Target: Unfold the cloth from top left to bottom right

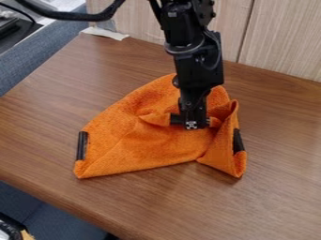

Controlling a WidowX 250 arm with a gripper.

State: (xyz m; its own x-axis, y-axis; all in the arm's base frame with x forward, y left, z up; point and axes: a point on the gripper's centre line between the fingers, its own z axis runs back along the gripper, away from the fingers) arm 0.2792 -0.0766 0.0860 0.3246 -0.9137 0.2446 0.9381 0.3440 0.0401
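In the camera view, the cloth [141, 147] lies crumpled at mid-table, wood showing on all sides of it. Its lower edge slants up from the lower left corner to a notch, where a folded flap drops to a point at the lower right. The table's [276, 201] front edge runs diagonally past the lower left, well apart from the cloth; its back edge meets the wall [285, 37]. The gripper [190, 123] hangs over the cloth's upper right part, beside raised folds; whether it is spread, pressed together or pinching cloth, I cannot tell. The arm [195, 61] stands over the cloth's top edge, hiding part of it. One black strip [82, 146] sits at the left edge, another [238, 141] at the right. Pale tape [104, 33] marks the table's far left corner. The surface is brown wood grain; blue-grey upholstery [37, 61] borders the left side, and a black cable [69, 15] crosses the upper left.
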